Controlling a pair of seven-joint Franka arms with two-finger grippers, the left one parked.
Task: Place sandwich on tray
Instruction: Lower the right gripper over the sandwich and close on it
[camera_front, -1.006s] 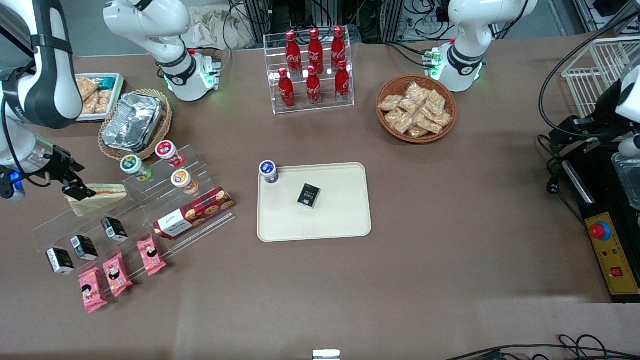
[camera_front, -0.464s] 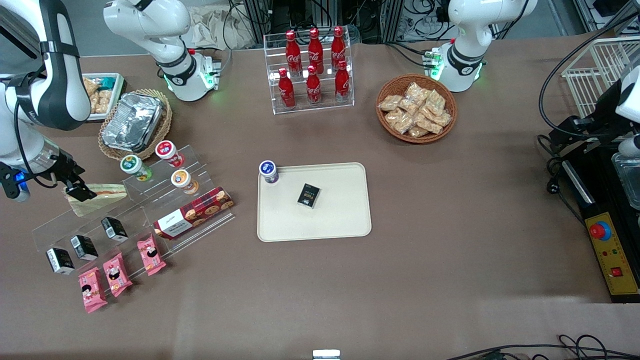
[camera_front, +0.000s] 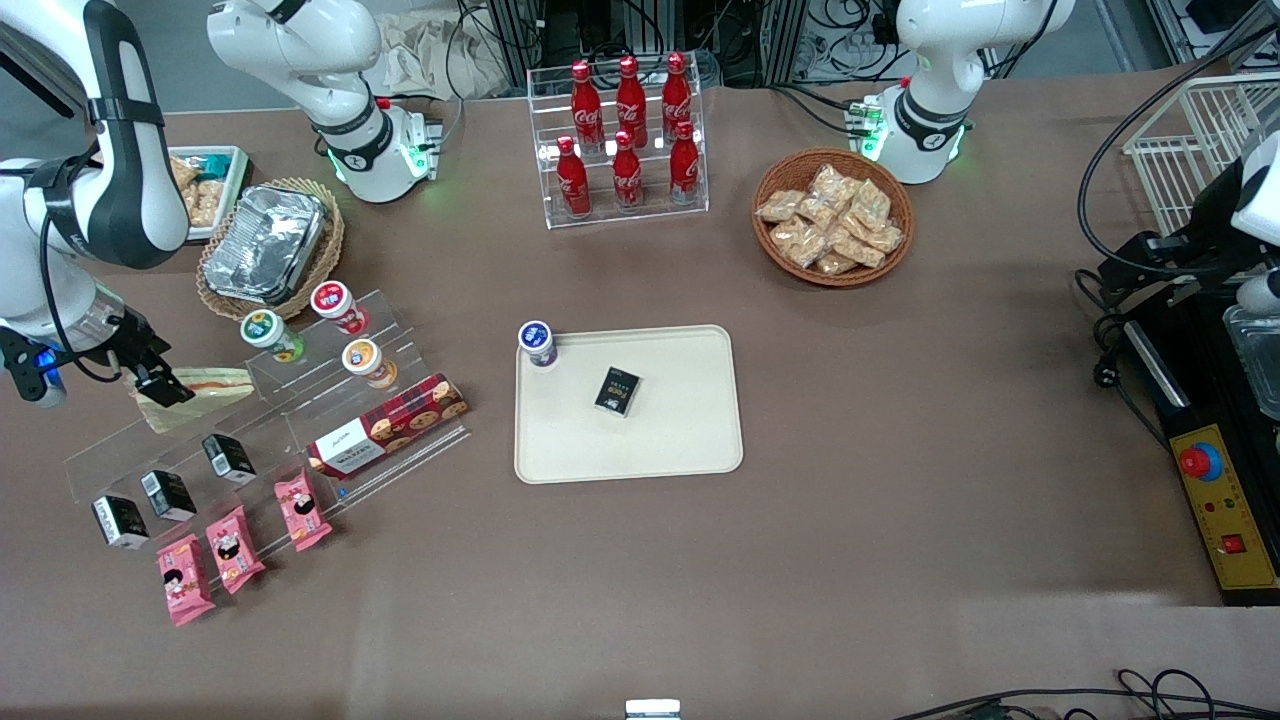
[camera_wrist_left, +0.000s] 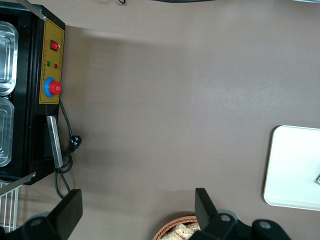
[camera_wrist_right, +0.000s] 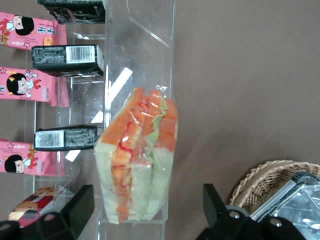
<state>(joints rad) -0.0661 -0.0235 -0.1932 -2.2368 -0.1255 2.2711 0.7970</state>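
Sandwich: clear-wrapped wedge lying on the top step of a clear acrylic stand at the working arm's end of the tabletop. Long axis roughly parallel to the table's long edge; narrow tip toward the tray, broad end toward the tool. In the wrist view, sandwich seen cut face on: pale bread with orange-pink layers and a green streak, standing in the stand's end channel.

Tool: hanging over the broad end of the sandwich, fingers spread apart, one finger on each flank of the wedge, neither seen touching the wrap. Compared with half a second before, shifted slightly farther over the sandwich's end; sandwich unmoved.

Tray: cream, rounded corners, mid-tabletop, well apart from the sandwich. Carrying a small black box near its centre and a blue-lidded cup at the corner farthest from the front camera, toward the working arm's end.

Readable marks: "Coca-Cola" script on the red bottles in a clear rack. Barcode labels on the black boxes on the stand. Cartoon girl faces on the pink packets; lettering not legible. Red-plaid cookie box printed with cookies; white label text unreadable.

Also shown: foil container in a wicker holder, near the stand and farther from the front camera.
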